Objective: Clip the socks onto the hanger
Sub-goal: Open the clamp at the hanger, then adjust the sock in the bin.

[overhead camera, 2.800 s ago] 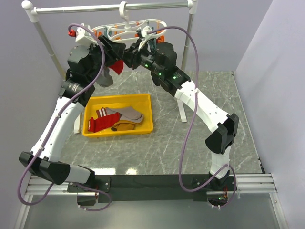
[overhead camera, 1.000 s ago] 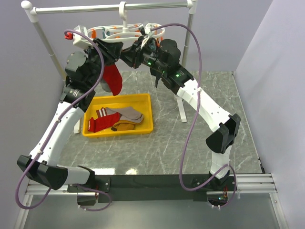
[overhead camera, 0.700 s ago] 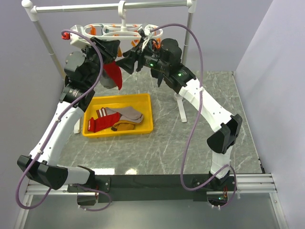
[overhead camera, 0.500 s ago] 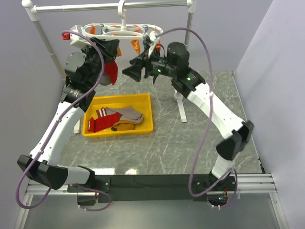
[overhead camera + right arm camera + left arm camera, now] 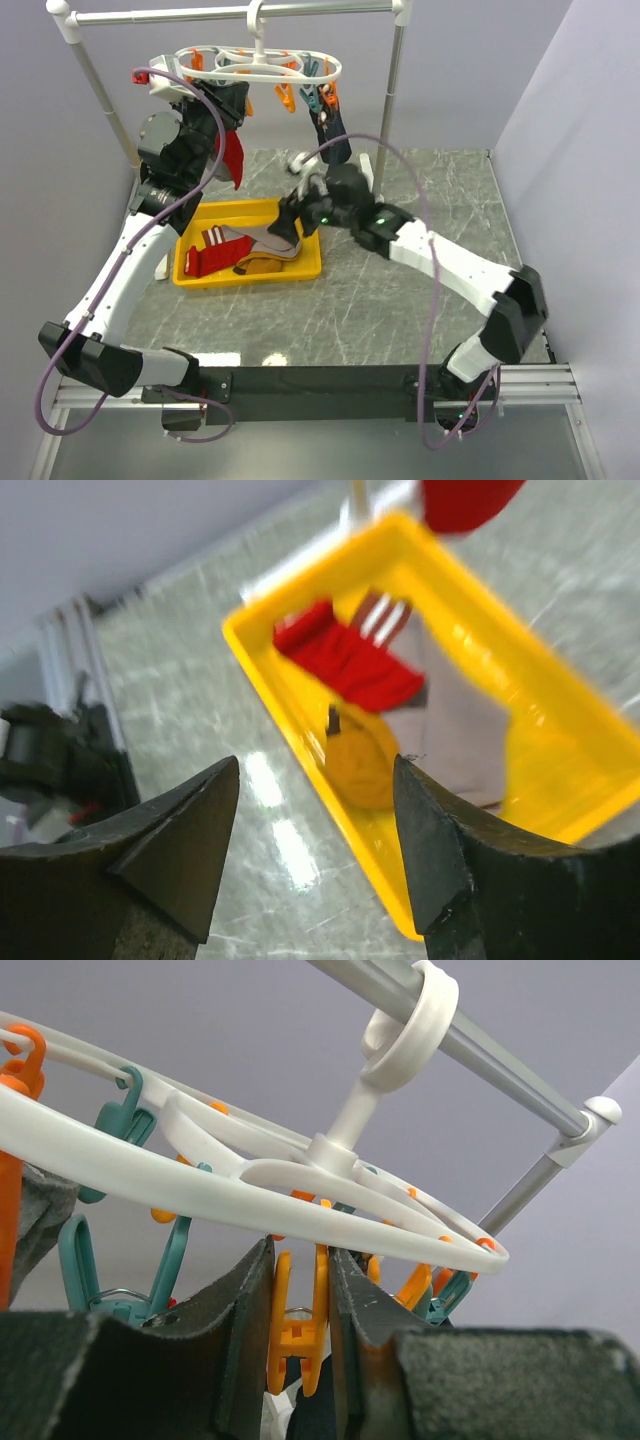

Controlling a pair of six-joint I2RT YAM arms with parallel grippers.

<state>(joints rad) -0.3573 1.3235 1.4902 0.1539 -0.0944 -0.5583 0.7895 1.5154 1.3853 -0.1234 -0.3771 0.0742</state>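
The white oval hanger hangs by its hook from the rail, with orange and teal clothespins under it. My left gripper is up at its left side, shut on an orange clothespin. A red sock dangles just below that gripper, its top hidden behind it. A dark sock hangs from the hanger's right side. My right gripper is open and empty above the yellow tray. The tray holds a red striped sock, a grey one and a mustard one.
The white pole-and-rail stand carries the hanger at the back of the marble table. Its feet stand to the left and right of the tray. Purple walls close in behind and to the right. Both arms' cables loop loosely near the hanger and tray.
My right gripper has opened, left the hanger and swung down to the tray. The hanger has settled level, with the dark sock hanging on it. The left gripper has closed at the hanger.
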